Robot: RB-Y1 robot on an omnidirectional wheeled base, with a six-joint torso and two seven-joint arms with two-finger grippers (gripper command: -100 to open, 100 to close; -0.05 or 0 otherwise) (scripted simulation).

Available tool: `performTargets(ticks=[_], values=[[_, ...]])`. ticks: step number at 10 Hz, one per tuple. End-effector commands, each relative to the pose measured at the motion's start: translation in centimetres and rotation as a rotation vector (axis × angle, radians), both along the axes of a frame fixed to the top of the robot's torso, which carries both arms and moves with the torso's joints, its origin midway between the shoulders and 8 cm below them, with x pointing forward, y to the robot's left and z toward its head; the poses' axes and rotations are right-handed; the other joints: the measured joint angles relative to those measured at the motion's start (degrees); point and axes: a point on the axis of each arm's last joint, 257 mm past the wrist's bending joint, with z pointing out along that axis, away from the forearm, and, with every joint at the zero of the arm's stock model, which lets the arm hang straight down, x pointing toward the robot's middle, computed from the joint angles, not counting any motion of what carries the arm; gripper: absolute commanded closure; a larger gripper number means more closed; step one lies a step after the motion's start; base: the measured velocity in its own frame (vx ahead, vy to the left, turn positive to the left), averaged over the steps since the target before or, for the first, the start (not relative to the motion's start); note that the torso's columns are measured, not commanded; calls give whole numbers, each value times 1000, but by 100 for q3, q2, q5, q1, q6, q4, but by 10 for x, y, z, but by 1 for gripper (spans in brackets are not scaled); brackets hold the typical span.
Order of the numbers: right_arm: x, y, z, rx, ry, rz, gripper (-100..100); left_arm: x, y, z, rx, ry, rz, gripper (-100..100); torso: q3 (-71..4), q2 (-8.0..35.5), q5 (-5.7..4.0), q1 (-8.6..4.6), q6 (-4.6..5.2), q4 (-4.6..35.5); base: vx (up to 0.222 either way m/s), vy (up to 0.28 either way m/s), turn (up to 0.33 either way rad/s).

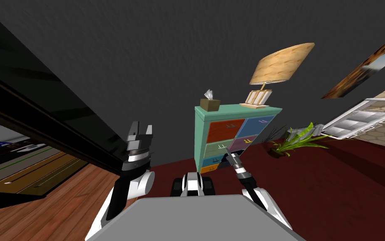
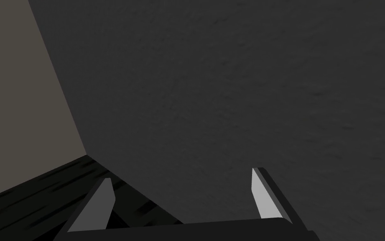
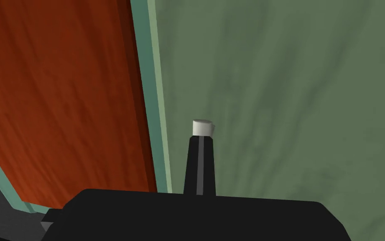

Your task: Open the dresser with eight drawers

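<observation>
The right gripper (image 3: 200, 140) clenches the white handle (image 3: 202, 126) on the dresser's (image 1: 218, 129) green drawer (image 3: 291, 104). Left of the dresser, the left gripper (image 1: 141, 125) hangs released.

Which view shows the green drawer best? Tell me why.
Right wrist view: the green drawer front looms close, right gripper shut at its white handle. Head view shows it small on the dresser, partly behind that gripper. Left wrist view faces a wall.

Matt wood-grain dresser (image 1: 225, 129), plank wood floor (image 1: 74, 184), rough dark wall (image 1: 187, 50), wood-patterned lampshade (image 1: 281, 62)
</observation>
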Motion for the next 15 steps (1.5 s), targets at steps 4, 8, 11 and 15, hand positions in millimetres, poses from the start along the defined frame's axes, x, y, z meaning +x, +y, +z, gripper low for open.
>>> performTargets(ticks=[4,8,11,15], values=[[-1,-7,9,-34,-8,20,-100,0,0,0,0,0,0,0,-43,-88,-19,-2,-7,-40,-129,-18,-14],[-1,-4,-4,-42,19,11,-100,0,0,0,0,0,0,0,-34,-67,-10,25,-6,-37,126,152,28],[0,2,-7,-16,18,2,-100,0,0,0,0,0,0,0,-8,-27,-28,-41,-4,-26,68,64,6],[1,1,-6,-14,18,1,100,0,0,0,0,0,0,0,-29,-60,-19,-1,-13,-35,32,30,4]])
